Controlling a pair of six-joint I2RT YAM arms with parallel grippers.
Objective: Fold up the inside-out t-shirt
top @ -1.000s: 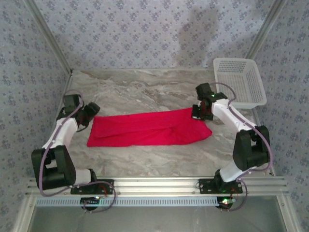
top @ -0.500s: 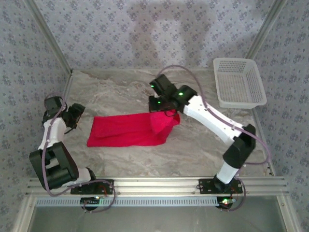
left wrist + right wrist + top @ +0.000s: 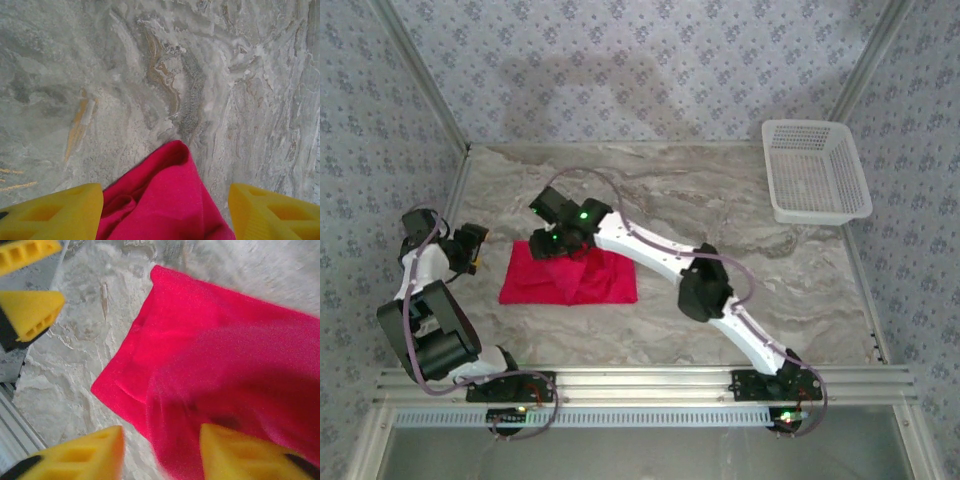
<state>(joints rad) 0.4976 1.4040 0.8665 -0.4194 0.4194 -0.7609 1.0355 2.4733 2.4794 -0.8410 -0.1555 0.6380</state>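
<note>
t-shirt [image 3: 575, 282]: red, on the marble table [image 3: 720, 200], toward 8 o'clock from the table's centre; doubled over, one layer lying on another.
right gripper [image 3: 552, 248]: over the shirt's 11 o'clock part, arm stretched across the table; in the wrist view its yellow fingers [image 3: 80, 455] stand apart, a raised fold of red cloth between them.
left gripper [image 3: 473, 250]: at 9 o'clock of the shirt, just beside its edge; fingers wide apart, a shirt corner between them.
basket [image 3: 815, 170]: white, at the 2 o'clock corner, well apart from the shirt.

The left arm [image 3: 413, 275] and right arm [image 3: 642, 246] match: white links, chunky black joints, purple cables [image 3: 580, 171] looping alongside, green lights [image 3: 582, 212], yellow wedge-shaped fingers [image 3: 50, 215]. Black bases [image 3: 765, 384] are bolted on the rail [image 3: 640, 383].
</note>
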